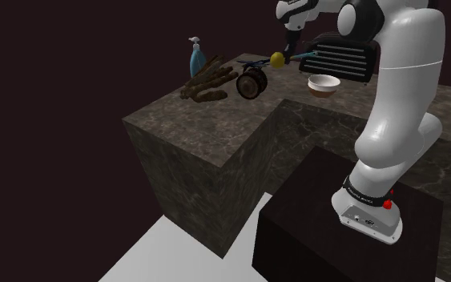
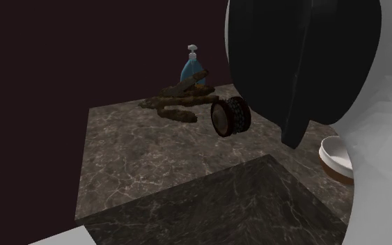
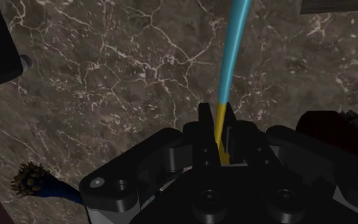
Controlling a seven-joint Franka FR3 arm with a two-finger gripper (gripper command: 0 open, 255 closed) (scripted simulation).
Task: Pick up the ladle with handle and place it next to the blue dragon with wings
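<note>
My gripper (image 3: 217, 119) is shut on the ladle, clasping the yellow stretch of its handle (image 3: 219, 124); the teal part of the handle (image 3: 234, 51) runs on beyond the fingertips, above the dark marbled counter (image 3: 120, 83). In the shoulder view the gripper (image 1: 288, 46) hangs over the back of the counter, with the ladle's yellow bowl (image 1: 277, 59) and teal handle (image 1: 300, 56) just below it. The blue dragon (image 3: 41, 183), blue with a brown spiky end, lies on the counter beside the hand. A dark blue shape (image 1: 252, 63) behind the wheel may be that dragon.
At the counter's back stand a blue soap bottle (image 1: 196, 56), a brown branch-like pile (image 1: 207, 82), a dark wheeled object (image 1: 251, 83), a white bowl (image 1: 324, 84) and a black rack (image 1: 340, 58). The counter edge (image 1: 215, 172) drops to the floor. My arm (image 2: 292, 62) blocks the second exterior view's right.
</note>
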